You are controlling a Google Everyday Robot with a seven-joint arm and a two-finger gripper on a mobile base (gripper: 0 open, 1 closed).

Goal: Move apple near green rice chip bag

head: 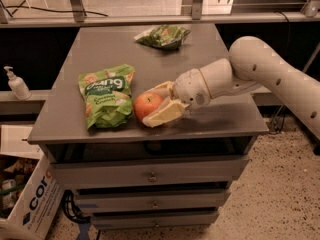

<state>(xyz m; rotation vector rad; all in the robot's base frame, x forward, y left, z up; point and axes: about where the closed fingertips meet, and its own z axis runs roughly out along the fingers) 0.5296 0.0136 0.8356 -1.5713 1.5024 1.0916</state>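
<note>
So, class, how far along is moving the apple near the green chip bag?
Looks done: the apple is right beside the bag, at its right edge, near the front of the table. Letting go: the gripper is opening around the apple. Left: probably just letting go and backing off; whether the apple rests on the table I cannot tell.

apple (pixel 146 104) right of bag (pixel 104 100)
</note>
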